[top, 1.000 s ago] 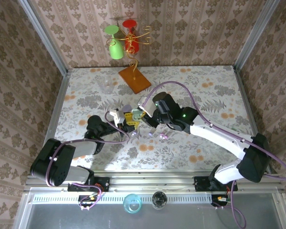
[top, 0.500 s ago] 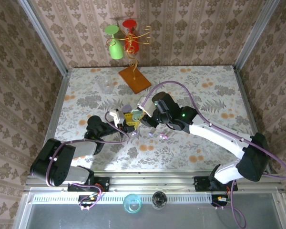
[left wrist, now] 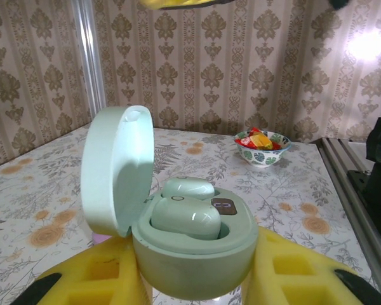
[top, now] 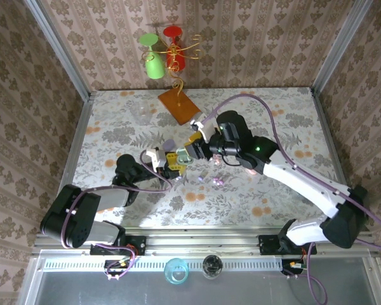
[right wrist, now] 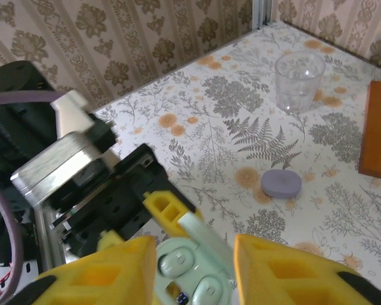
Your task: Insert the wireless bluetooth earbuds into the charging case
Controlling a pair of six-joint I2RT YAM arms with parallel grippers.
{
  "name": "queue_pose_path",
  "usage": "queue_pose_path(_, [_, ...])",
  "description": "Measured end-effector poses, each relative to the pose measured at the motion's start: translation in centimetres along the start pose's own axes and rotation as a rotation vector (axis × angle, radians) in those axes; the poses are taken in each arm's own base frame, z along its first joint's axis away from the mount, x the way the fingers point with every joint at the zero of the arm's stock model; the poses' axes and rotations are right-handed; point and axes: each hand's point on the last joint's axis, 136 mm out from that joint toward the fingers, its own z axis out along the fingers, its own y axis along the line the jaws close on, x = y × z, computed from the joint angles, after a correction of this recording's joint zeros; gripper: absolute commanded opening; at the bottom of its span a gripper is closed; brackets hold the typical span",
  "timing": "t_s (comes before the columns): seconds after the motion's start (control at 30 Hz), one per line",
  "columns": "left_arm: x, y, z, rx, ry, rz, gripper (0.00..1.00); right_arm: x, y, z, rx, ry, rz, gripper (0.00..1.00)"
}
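While two small rounded mint-green plastic earbuds sit inside the open, pebble-shaped mint-green charging case, the left claw clamps that case near the worktop's middle. The right claw hovers just above, fingers apart and empty.

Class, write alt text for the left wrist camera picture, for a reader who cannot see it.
A mint-green charging case, its lid hinged open at the left, is clamped in the yellow-padded left end effector, with two matching earbuds seated inside. Behind it are a floral table, a small bowl of colourful pieces and patterned walls.
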Motion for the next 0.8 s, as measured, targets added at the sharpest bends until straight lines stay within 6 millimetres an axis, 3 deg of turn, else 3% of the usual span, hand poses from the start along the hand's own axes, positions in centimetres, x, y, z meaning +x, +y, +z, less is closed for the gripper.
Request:
queue_pose_path(0.27, [-0.5,-1.7,0.5,0.062,-0.010,0.018,0.28,2.6,-1.1,2.4,-0.017,0.116,0.074,0.29])
queue_pose_path(0.63, [-0.9,-1.1,0.4,0.016,-0.019,0.022,0.28,3.2,0.8,0.8,-0.107,0.134,0.056,0.29])
queue_pose_path(0.8, [-1.0,-0.5,0.4,-0.017,-0.023,0.012,0.27,2.1,1.3,-1.7,-0.105,0.071,0.088,0.53])
